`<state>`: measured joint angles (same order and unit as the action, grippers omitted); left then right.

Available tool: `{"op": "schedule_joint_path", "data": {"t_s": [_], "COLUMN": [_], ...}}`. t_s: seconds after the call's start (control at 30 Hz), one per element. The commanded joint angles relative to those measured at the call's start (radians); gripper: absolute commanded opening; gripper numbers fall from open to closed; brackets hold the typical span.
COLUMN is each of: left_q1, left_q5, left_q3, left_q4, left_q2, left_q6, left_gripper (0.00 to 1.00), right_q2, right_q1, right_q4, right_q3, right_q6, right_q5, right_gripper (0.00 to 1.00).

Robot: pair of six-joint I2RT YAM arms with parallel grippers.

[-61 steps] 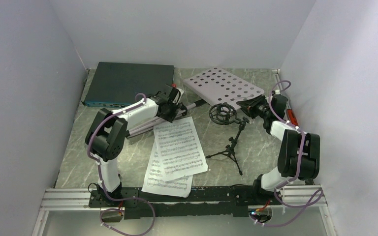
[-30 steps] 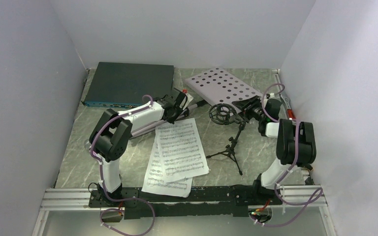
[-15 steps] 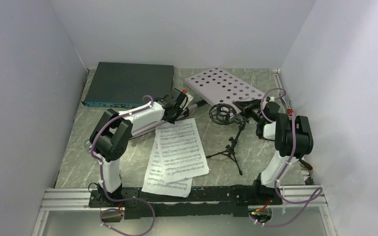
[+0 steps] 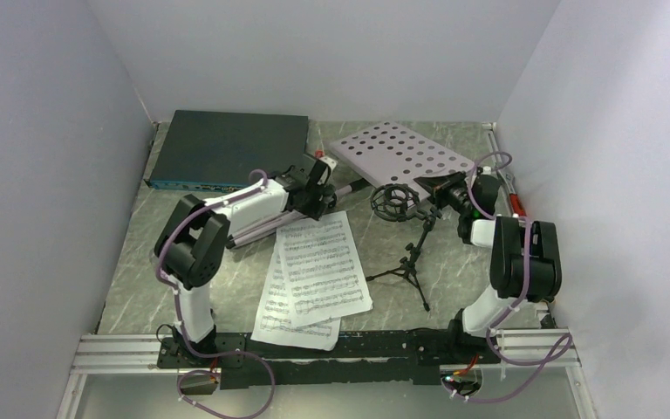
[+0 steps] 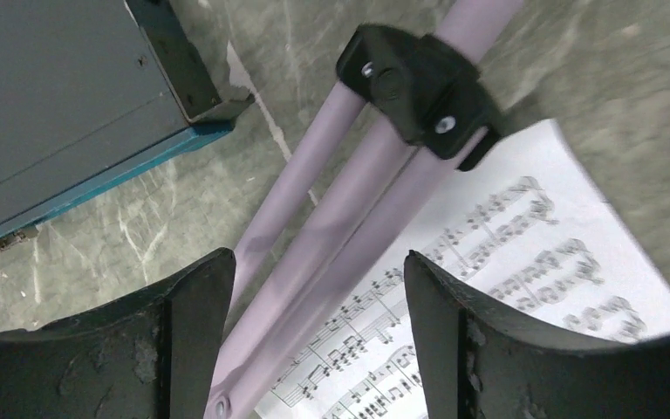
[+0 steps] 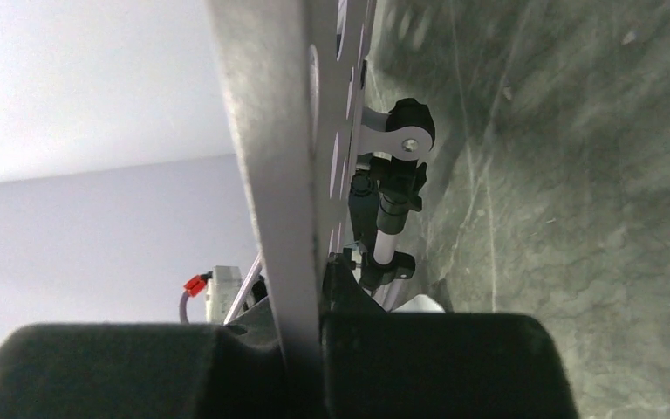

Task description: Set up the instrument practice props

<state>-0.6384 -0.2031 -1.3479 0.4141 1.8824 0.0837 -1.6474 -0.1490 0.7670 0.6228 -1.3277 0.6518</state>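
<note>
Nearest the arm bases, two sheet-music pages [image 4: 317,262] lie overlapped on the desk [image 4: 140,279]. Just beside them to the right, a small black mic stand [image 4: 410,262] is seen upright on its spread feet, with a round cradle [image 4: 393,199] at its top.

Further back, the left end effector [image 5: 316,262] is spread wide. It is held over the folded lilac legs [image 5: 331,218] of the music stand [image 4: 401,150], which are straddled but not gripped. The legs are gathered at a black collar [image 5: 419,83] and lie partly over the corner of the upper page.

On the right, the right end effector [image 6: 301,336] is pressed together on the near edge of the stand's perforated tray [image 6: 270,131], which is pinched edge-on between the jaws. The stand is lying down, its tray tilted toward the back of the desk. Farthest off, a flat dark box [image 4: 227,144] rests at the back left.

The step in hand is judged to be the raising of the music stand. For the next move, the legs would have to be gripped and spread while the tray is steadied, and the mic stand close by would have to be cleared.
</note>
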Motion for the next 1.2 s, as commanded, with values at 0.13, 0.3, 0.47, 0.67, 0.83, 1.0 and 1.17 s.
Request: {"op": "schedule_joint_path", "data": {"t_s": [0.13, 0.3, 0.47, 0.67, 0.83, 1.0, 1.17], "left_q1": [0.012, 0.04, 0.098, 0.122, 0.132, 0.145, 0.198], "left_q5": [0.181, 0.205, 0.299, 0.321, 0.31, 0.281, 0.317], "left_q3": [0.035, 0.067, 0.118, 0.178, 0.21, 0.234, 0.262], "left_q4": [-0.109, -0.134, -0.17, -0.2, -0.217, -0.207, -0.196], "left_q2": [-0.185, -0.246, -0.345, -0.473, -0.557, -0.623, -0.709], "left_q6": [0.043, 0.062, 0.091, 0.092, 0.094, 0.076, 0.09], "left_gripper": [0.76, 0.75, 0.76, 0.77, 0.78, 0.78, 0.78], "right_q2": [0.266, 0.319, 0.333, 0.346, 0.348, 0.342, 0.326], "right_q1": [0.056, 0.074, 0.101, 0.132, 0.2, 0.255, 0.306], "right_q4": [-0.043, -0.085, -0.099, -0.17, -0.218, -0.209, -0.255], "right_q3": [0.254, 0.321, 0.404, 0.538, 0.639, 0.7, 0.796], "right_q6": [0.277, 0.309, 0.312, 0.369, 0.426, 0.447, 0.509], "right_q5": [0.078, 0.077, 0.084, 0.095, 0.107, 0.121, 0.121], "right_gripper": [0.0, 0.0, 0.0, 0.0, 0.0, 0.0, 0.0]}}
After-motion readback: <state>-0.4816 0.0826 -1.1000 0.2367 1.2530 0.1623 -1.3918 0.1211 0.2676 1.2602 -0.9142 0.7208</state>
